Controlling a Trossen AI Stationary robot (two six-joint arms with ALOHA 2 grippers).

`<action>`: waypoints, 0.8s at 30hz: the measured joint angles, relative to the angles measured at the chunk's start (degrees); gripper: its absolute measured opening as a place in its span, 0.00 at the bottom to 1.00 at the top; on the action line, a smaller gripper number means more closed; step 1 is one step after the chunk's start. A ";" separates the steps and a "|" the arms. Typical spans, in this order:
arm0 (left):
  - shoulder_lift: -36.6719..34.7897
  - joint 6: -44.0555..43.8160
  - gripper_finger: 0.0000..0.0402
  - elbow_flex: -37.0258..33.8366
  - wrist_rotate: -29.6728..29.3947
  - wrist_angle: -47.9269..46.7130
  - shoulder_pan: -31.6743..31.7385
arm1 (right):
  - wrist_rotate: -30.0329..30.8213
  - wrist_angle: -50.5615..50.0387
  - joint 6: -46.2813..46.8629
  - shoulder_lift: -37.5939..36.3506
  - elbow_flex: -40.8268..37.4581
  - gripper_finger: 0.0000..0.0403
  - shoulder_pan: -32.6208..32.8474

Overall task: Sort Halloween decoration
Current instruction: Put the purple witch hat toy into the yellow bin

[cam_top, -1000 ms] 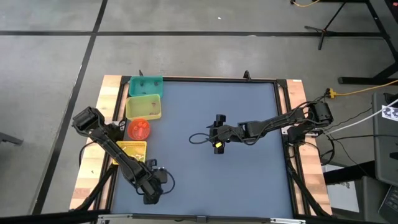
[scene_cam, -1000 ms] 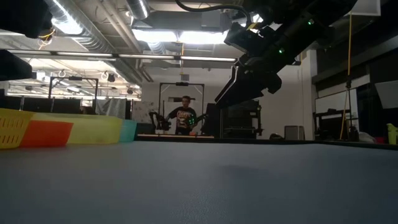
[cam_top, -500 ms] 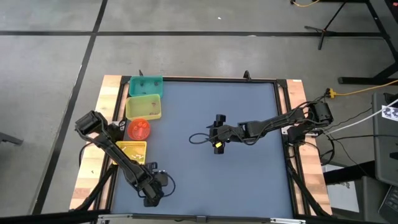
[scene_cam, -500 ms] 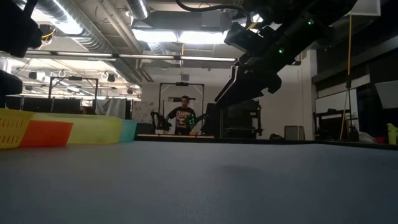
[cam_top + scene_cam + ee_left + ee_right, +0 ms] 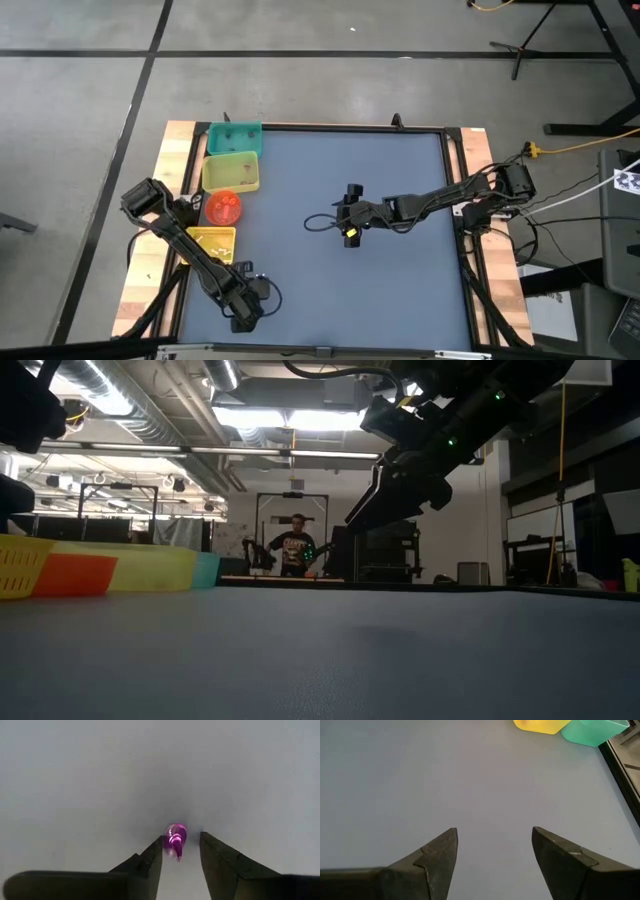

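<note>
At the worktop's (image 5: 400, 260) near-left corner, the left hand (image 5: 180, 857) straddles a purple trinket (image 5: 175, 839), fingers parted, positioned to grasp it.

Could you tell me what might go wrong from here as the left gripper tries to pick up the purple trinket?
1. The purple trinket sits at the very fingertips of the left gripper, against one finger with a gap to the other, so it may squirt out as the fingers close.
2. The left gripper works at the table's near edge, so a flicked trinket could roll off.
</note>
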 joint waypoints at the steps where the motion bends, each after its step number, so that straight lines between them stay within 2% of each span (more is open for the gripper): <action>1: -0.01 0.00 0.26 0.00 0.00 0.00 -0.02 | 0.00 0.00 0.00 0.00 0.00 0.63 0.01; 12: -0.09 -0.44 0.10 0.00 0.42 -0.03 0.00 | 0.00 0.00 0.00 0.00 0.00 0.63 0.01; 24: -0.17 -0.48 0.04 0.07 0.39 -0.04 0.00 | 0.00 -0.02 0.00 0.00 0.00 0.63 0.01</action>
